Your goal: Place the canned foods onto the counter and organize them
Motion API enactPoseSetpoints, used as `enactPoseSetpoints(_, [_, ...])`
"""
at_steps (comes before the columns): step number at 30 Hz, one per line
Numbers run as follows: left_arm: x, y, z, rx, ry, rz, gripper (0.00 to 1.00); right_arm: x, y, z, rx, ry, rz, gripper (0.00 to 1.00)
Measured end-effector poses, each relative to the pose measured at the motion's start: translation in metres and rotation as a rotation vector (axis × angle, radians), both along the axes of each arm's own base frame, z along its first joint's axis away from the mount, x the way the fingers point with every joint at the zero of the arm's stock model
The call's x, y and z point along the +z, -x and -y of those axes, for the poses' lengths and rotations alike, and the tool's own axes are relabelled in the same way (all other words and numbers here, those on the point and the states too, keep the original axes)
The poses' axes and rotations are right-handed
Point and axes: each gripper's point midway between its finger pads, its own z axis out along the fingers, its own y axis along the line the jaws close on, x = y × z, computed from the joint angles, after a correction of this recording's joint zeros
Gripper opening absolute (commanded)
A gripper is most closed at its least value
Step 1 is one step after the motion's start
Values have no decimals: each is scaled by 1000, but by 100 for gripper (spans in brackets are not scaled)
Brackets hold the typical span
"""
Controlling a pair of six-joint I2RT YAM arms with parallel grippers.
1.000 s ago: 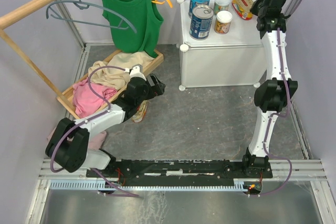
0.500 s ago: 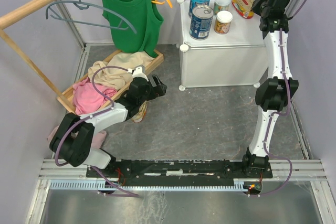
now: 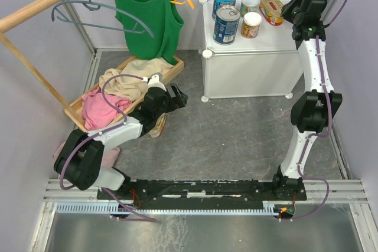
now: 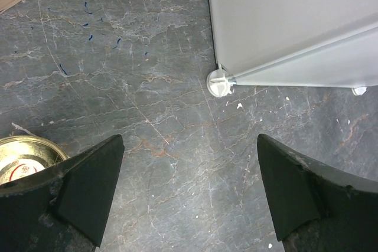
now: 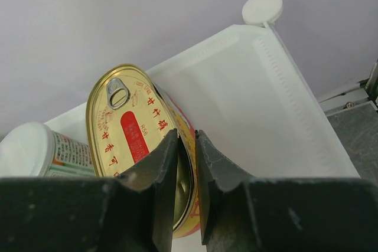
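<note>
oval tin (image 5: 133, 128) pinched on the desk (image 5: 254, 98)

the right fingers (image 5: 150, 187) are clamping the oval tin's rim at the desk's back corner, beside a white-lidded can (image 5: 29, 149). the left fingers (image 4: 88, 187) are gaping wide above the floor (image 4: 147, 87), near a second tin (image 4: 23, 157).

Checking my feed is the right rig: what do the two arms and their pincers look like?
The left arm and right arm share one build: white tubular links, bulky black joint housings, a thin purple cable looped alongside each. The left pincer and right pincer have matte black wedge-shaped fingers with scuffed, dusty edges.
</note>
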Motion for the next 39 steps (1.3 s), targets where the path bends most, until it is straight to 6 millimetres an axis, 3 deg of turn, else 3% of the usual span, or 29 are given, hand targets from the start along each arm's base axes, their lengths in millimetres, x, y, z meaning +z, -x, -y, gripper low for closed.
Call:
enactPoseSetpoints(14, [15, 8, -5, 0, 24, 40, 100, -1, 26, -24, 19, 13, -25, 25])
enactPoseSetpoints(39, [27, 11, -7, 0, 41, 67, 100, -2, 41, -28, 1, 27, -35, 25])
